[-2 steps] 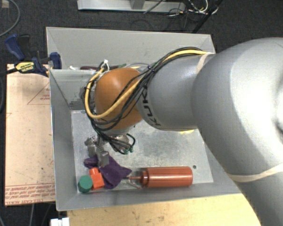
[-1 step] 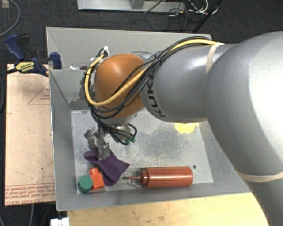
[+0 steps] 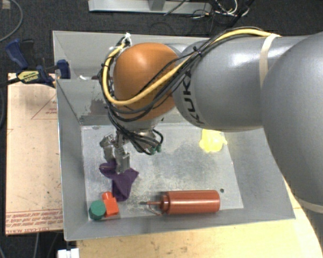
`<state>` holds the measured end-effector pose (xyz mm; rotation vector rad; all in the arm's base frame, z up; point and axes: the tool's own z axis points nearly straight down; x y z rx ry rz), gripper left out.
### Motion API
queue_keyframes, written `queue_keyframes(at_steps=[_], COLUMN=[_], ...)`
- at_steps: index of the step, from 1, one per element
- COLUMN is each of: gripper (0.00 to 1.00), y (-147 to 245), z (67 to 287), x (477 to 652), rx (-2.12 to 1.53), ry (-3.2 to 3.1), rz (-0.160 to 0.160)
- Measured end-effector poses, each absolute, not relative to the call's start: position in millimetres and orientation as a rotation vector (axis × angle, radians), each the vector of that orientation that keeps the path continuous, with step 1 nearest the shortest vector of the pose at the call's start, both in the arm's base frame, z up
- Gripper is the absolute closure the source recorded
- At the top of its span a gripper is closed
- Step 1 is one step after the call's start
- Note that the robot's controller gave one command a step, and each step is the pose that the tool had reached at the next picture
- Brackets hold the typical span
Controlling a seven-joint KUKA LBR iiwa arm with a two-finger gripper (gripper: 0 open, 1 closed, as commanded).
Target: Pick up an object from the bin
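We see the grey arm (image 3: 242,85) filling the upper right of the frame, its orange cover (image 3: 142,74) wrapped in black and yellow cables near the top centre; beneath it the grey metal bin (image 3: 70,144) takes up the middle of the frame, and everything loose lies on its floor. Along the lower edge of the floor lies a reddish-brown cylinder (image 3: 191,202) on its side, a thin metal tip pointing left. At lower left a crumpled purple cloth (image 3: 121,183) lies; the gripper (image 3: 120,160) reaches down just above it and meets its upper edge, though whether it is clenched or released we cannot tell. A pale yellow lump (image 3: 211,141) sits at centre right, well apart. In the lower left corner an orange block (image 3: 110,205) touches a green cap (image 3: 97,210), just beside the cloth.
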<state>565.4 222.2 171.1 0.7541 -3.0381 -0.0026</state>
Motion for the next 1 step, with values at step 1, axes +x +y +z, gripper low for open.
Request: queue_keyframes(at_steps=[1], gripper=[1.00], y=[231.8], z=[231.5], x=[563.7], rx=[0.761], ry=[-3.034], rz=[-0.003])
